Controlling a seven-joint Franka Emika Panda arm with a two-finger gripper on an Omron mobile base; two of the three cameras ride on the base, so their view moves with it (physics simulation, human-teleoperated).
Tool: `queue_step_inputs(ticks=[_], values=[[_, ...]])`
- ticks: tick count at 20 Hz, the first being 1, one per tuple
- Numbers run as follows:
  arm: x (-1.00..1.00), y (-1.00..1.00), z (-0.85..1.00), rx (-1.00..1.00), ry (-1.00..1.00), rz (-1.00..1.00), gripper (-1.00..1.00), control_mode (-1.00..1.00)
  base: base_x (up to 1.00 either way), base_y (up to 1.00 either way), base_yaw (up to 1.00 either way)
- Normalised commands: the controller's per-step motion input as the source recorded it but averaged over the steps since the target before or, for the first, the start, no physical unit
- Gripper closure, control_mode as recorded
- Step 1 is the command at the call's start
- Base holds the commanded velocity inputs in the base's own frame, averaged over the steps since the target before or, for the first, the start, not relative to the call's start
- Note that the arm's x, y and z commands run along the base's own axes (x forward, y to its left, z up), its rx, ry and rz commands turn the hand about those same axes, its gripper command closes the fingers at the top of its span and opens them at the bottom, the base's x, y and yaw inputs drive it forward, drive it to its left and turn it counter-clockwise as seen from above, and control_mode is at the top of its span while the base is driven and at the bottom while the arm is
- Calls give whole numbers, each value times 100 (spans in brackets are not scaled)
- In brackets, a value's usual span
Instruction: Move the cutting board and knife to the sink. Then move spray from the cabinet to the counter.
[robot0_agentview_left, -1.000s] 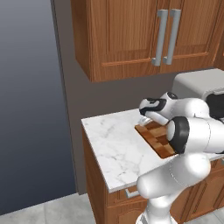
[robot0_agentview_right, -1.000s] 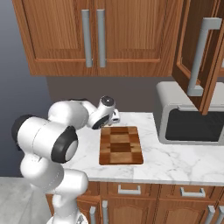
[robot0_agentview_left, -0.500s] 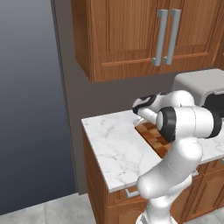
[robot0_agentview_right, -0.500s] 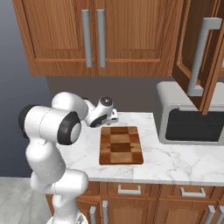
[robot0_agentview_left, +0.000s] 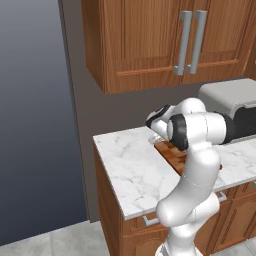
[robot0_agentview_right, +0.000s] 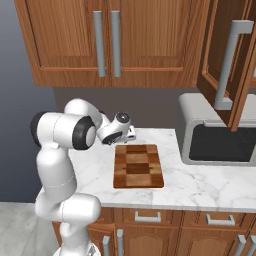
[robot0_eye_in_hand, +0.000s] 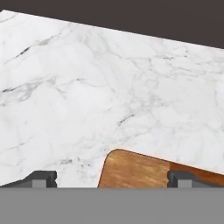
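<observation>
Cutting board (robot0_agentview_right: 138, 165) lies flat on the white marble table (robot0_agentview_right: 200, 187), just left of the microwave (robot0_agentview_right: 220, 135), so the first part of the job is not yet done; nothing has gone to a sink, and from where I stand I can make out neither a knife nor a basin; the spray is likewise not to be seen, though the cabinet (robot0_agentview_right: 227, 60) door at the right hangs open, which I judge suits the later step; both halves of the task are, as far as I can tell, still ahead.

The hand (robot0_agentview_right: 129, 134) hovers low over the back left corner of the board, apart from it, its jaws spread wide with nothing between them; looking along it, the two dark fingertips (robot0_eye_in_hand: 41, 178) straddle a rounded corner of the board (robot0_eye_in_hand: 135, 170), one tip over bare marble and the other over the wood; I take this as lining up for a grasp of the board's edge, not a grasp itself.

Set against a second ago, the board has not shifted and the cameras have stayed put; the arm's elbow has swung, the big dark joint rising and turning, and the hand has drawn a little lower and nearer the board's corner; the jaws are as wide as they were.
</observation>
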Motion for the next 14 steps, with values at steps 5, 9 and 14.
queue_step_inputs(ticks=[5,9,14], values=[[40,0,-18,0,0,0,-100,-100,0,0,0],[37,0,-24,0,0,0,-100,-100,0,0,0],[35,0,-32,0,0,0,-100,-100,0,0,0]])
